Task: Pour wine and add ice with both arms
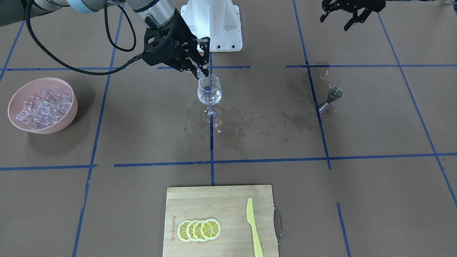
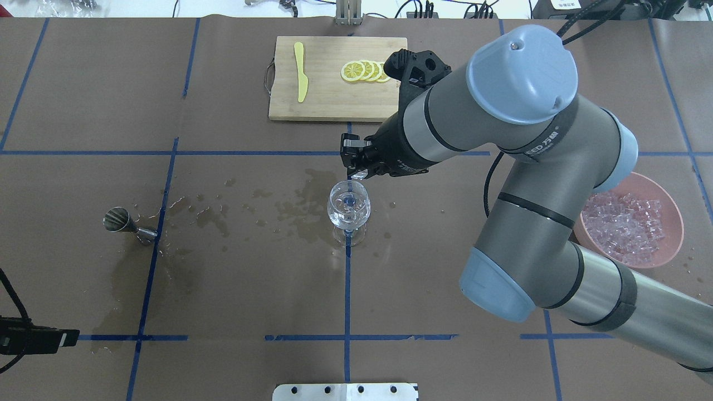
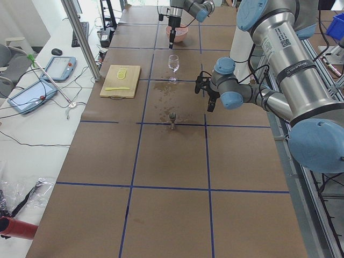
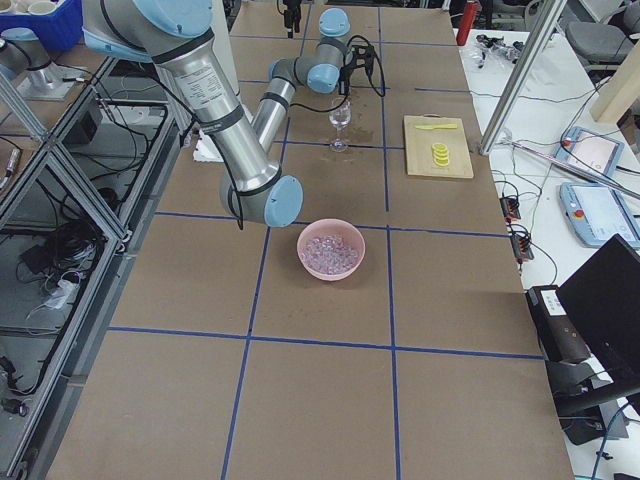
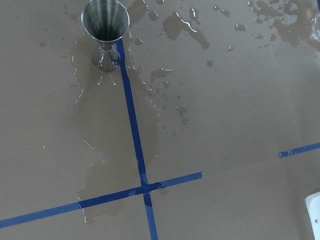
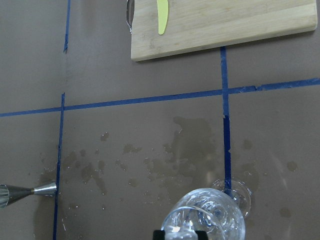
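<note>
A clear wine glass [image 1: 209,93] stands at the table's middle with a few ice cubes inside; it also shows in the overhead view [image 2: 348,210]. My right gripper [image 1: 202,73] hangs just over its rim, shut on a small clear ice cube [image 6: 178,231]. The ice [image 1: 44,106] fills a pink bowl [image 1: 19,93] at the right arm's side, also seen overhead [image 2: 675,214]. My left gripper [image 1: 340,19] is open and empty, raised well away from the glass, near the robot's base side.
A steel jigger [image 1: 330,99] stands in a wet spill [image 5: 107,150] on the brown paper. A wooden cutting board [image 1: 214,200] at the far edge carries lemon slices [image 1: 199,229] and a yellow knife [image 1: 252,225]. Blue tape lines cross the table.
</note>
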Tool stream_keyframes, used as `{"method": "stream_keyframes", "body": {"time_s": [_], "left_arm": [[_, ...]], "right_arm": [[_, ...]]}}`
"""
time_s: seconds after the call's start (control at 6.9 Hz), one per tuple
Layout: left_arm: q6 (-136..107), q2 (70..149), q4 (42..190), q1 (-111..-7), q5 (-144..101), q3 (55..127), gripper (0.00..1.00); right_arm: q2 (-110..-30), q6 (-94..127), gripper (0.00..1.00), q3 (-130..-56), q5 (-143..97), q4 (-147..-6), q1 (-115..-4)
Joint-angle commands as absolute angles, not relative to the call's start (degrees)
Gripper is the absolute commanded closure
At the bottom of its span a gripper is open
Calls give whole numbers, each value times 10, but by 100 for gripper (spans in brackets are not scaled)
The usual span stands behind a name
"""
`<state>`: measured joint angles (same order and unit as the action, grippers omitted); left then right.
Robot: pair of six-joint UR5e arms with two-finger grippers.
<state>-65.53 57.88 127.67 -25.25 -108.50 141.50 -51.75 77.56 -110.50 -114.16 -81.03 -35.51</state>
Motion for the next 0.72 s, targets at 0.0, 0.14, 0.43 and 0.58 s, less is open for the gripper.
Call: {"method": "stream_keyframes", "body": {"time_s": [0.0,0.14,0.43,0.58], "left_arm": [[-617,628,1152,-284,-1088,1464,0],[-569,647,1112,-326,-1100,1473,0],[-503,657,1096,-383,-1126,1469,0],[-478,657,1092,-401,-1127,1468,0]], "right_arm": [[-509,777,100,-1089,-1135,-809,-346],[-509,777,100,-1084,-1132,-809,-342],[-510,780,100,-1082,-1131,-811,-332],[-510,780,100,-1080,-1131,-811,-330]]}}
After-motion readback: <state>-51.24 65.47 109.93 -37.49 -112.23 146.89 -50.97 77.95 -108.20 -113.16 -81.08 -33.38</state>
